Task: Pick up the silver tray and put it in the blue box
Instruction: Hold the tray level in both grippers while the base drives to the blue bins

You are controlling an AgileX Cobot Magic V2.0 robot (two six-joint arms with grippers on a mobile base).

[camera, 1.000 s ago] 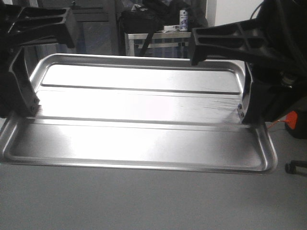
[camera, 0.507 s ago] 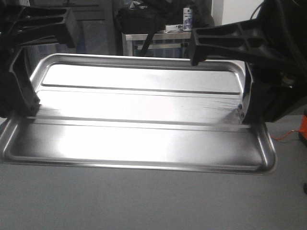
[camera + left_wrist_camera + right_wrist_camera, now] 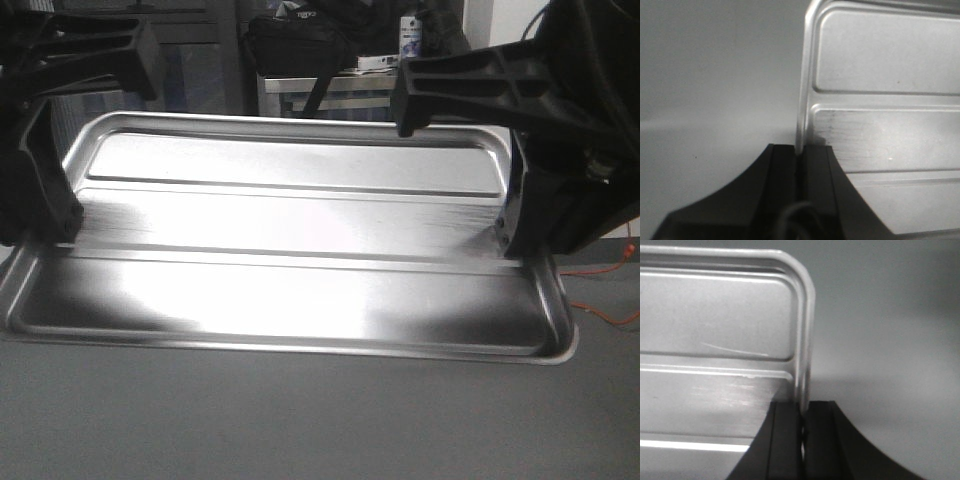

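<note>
Pinching the silver tray [image 3: 300, 230] at both short ends, between the two tools. Clamping the left tool [image 3: 65, 225] narrowly onto the raised left rim, about midway along that end, with one jaw standing inside the tray and the other outside, as the left wrist view [image 3: 800, 155] is showing. Squeezing the right tool [image 3: 505, 240] in the same manner onto the right rim, jaws drawn tight with only the thin metal edge between them, seen close in the right wrist view [image 3: 802, 412]. Spanning the whole width between the tools, long sides running left to right, hollow side facing up, the two long ridges crossing the centre panel. Tilting slightly, with the near long edge sitting lower in view than the far one. Hanging over or resting on a plain grey surface [image 3: 300, 420]; not possible to tell which. Standing well beyond the far rim: a black bag [image 3: 295, 45] and a white bottle [image 3: 408, 35] on a metal table [image 3: 330, 90]. Trailing at the far right, an orange cable [image 3: 600, 290].
</note>
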